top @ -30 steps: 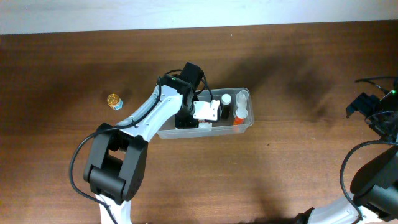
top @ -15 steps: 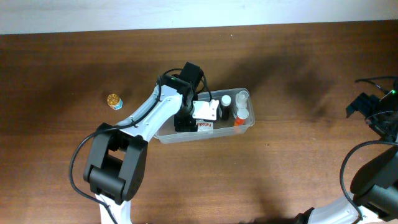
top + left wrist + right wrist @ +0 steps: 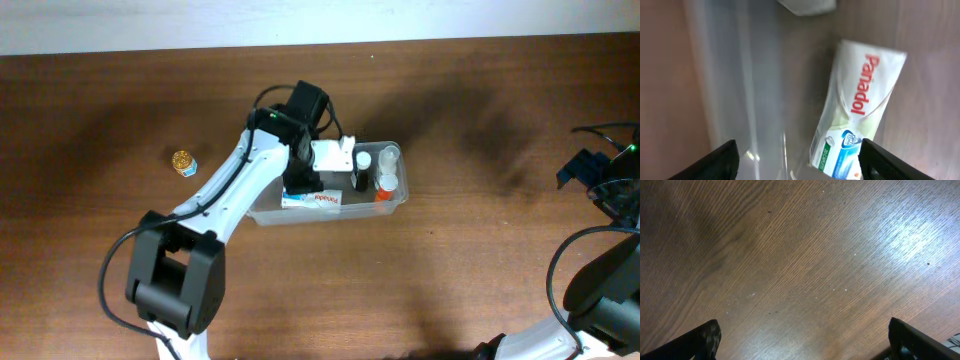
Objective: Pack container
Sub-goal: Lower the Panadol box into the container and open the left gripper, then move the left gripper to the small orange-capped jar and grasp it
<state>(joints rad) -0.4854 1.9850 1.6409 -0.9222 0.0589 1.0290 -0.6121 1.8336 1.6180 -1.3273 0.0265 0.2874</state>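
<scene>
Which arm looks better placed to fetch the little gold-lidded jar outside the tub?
Probably left. The left arm holds its open fingers over the clear plastic tub, on the small gold-lidded jar's side; the right arm sits far away, opposite.

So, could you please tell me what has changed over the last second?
The left gripper let go of the Panadol box, which now lies flat in the container, and drew back, open. The bottles, the gold-capped jar and the right gripper stayed put.
</scene>
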